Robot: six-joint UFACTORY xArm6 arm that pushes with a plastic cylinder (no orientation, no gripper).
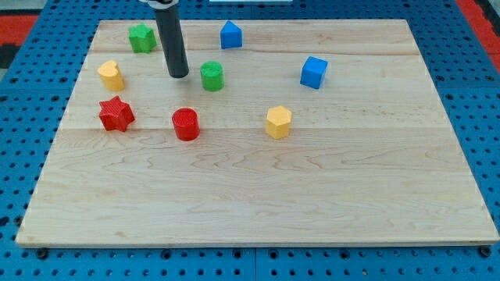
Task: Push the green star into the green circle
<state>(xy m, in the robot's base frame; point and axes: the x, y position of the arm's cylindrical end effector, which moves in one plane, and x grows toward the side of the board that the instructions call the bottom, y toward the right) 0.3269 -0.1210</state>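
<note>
The green star [141, 37] lies near the board's top left corner. The green circle [212, 76], a short cylinder, stands to its lower right. My tip [179, 75] rests on the board between them, just left of the green circle and below right of the green star, touching neither.
A wooden board [258, 195] on a blue pegboard. A yellow block [111, 75] and a red star [116, 114] lie at the left, a red circle [186, 124] below my tip, a yellow hexagon [278, 122] mid-board, a blue block [230, 34] at top, a blue cube [313, 72] at right.
</note>
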